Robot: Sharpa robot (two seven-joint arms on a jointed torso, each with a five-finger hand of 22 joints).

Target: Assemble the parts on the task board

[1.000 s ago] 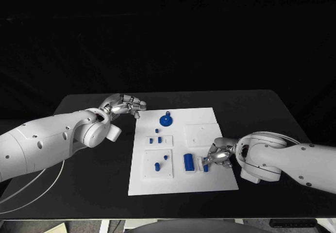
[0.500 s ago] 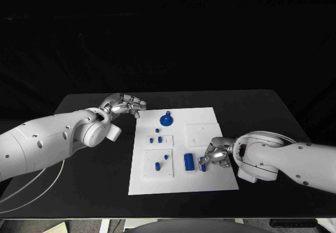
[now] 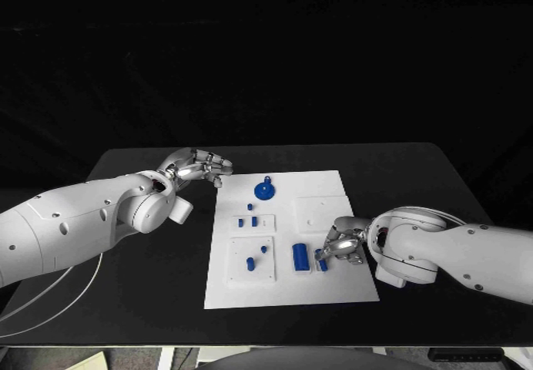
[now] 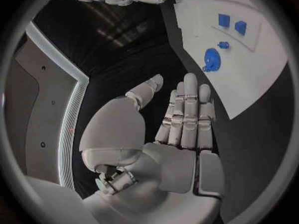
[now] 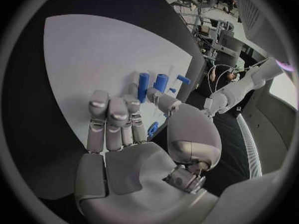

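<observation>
The white task board [image 3: 322, 212] lies mid-table. On it are a round blue disc [image 3: 263, 190], a small peg [image 3: 249, 206], two little blocks [image 3: 246, 222], two small pieces [image 3: 256, 257] and a blue cylinder [image 3: 299, 257] lying on its side. My right hand [image 3: 342, 247] is low over the board's near right part, just right of the cylinder. It pinches a small blue part [image 3: 323, 264] between thumb and finger; the right wrist view shows that part [image 5: 152, 129] by the thumb. My left hand [image 3: 200, 168] hovers off the board's far left corner, fingers straight and holding nothing [image 4: 184, 114].
Bare black table [image 3: 422, 177] surrounds the board on all sides. A raised empty square [image 3: 320, 212] sits on the board's right half, behind my right hand. A white cable [image 3: 67, 297] hangs by the table's left edge.
My right hand has crept slightly back and left with the small blue part, closer to the cylinder. The left hand has stayed still.
</observation>
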